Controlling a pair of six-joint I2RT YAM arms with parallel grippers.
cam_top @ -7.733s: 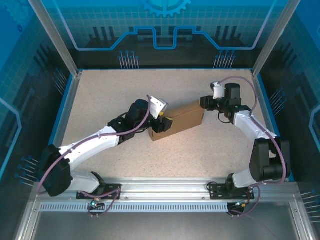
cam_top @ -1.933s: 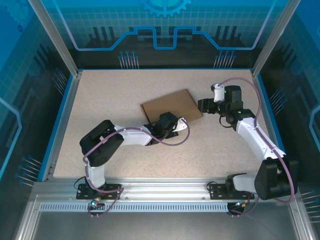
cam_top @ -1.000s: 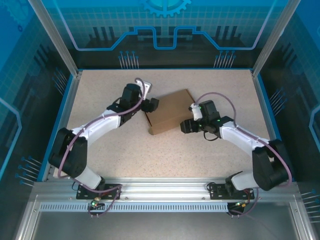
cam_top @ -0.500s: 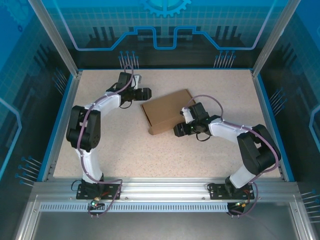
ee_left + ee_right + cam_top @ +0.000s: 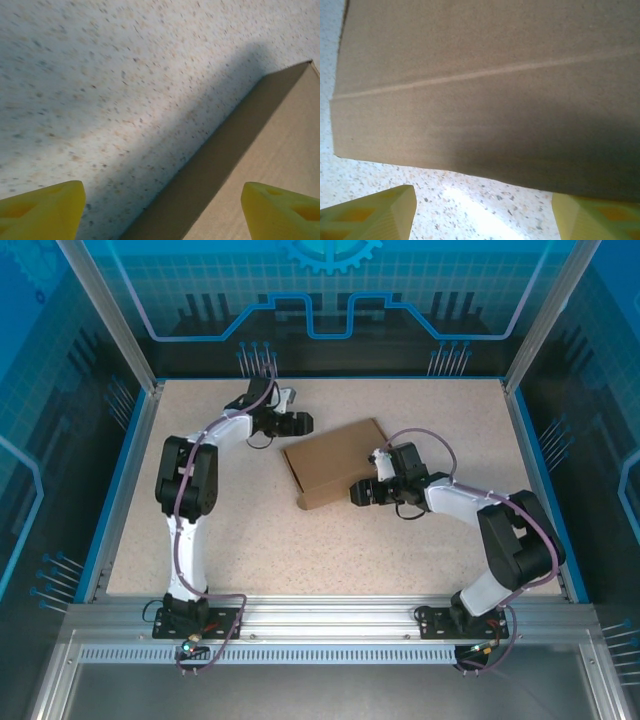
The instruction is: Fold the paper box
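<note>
Two arms reach out from the rail [image 5: 330,615] at your near edge, over the speckled table [image 5: 230,540]. Closest to you is the right gripper [image 5: 358,494]. It sits low by the near long edge of the box [image 5: 335,462] and points left toward it. On its wrist camera you see both yellow fingers [image 5: 370,212] spread wide at the bottom corners with nothing between them, so it is released and holds nothing. A strip of bare table separates the left tip from the brown cardboard, which fills the upper part of that view with one straight crease running across it.

The box lies closed and flat near the middle of the table. It is turned at an angle, so its right end lies farther from you than its left.

Beyond it, the left gripper [image 5: 300,423] hangs just past the far-left corner of the box, apart from it and pointing right. On its wrist camera you see its fingers [image 5: 40,210] equally wide apart and gripping nothing. One box corner and its dark shadow lie on the table ahead, to the right. Behind everything stands the blue back wall [image 5: 330,300].
</note>
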